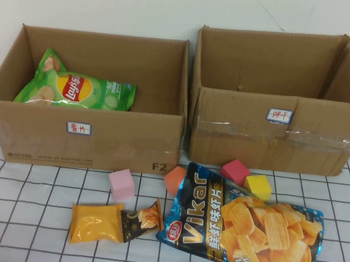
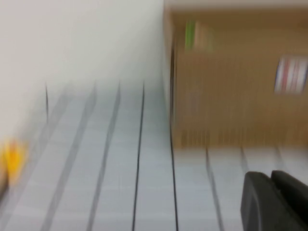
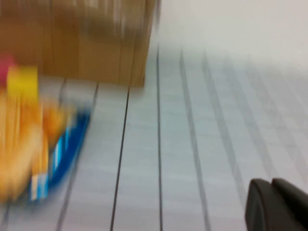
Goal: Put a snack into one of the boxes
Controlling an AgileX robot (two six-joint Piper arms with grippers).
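In the high view the left cardboard box (image 1: 87,133) holds a green Lay's chip bag (image 1: 74,90). The right cardboard box (image 1: 276,131) shows nothing inside. On the table in front lie a big blue Vikar chip bag (image 1: 246,230), a small orange snack packet (image 1: 95,223) and a small dark packet (image 1: 145,220). Neither arm appears in the high view. My left gripper (image 2: 270,177) is shut and empty, well above the gridded cloth near a box (image 2: 231,86). My right gripper (image 3: 272,185) is also shut and empty, off to the side of the blue bag (image 3: 53,154).
Foam cubes lie between the boxes and the snacks: pink (image 1: 121,184), orange (image 1: 175,179), red (image 1: 235,171) and yellow (image 1: 258,185). A white wall rises behind the boxes. The gridded cloth (image 1: 13,211) covers the table.
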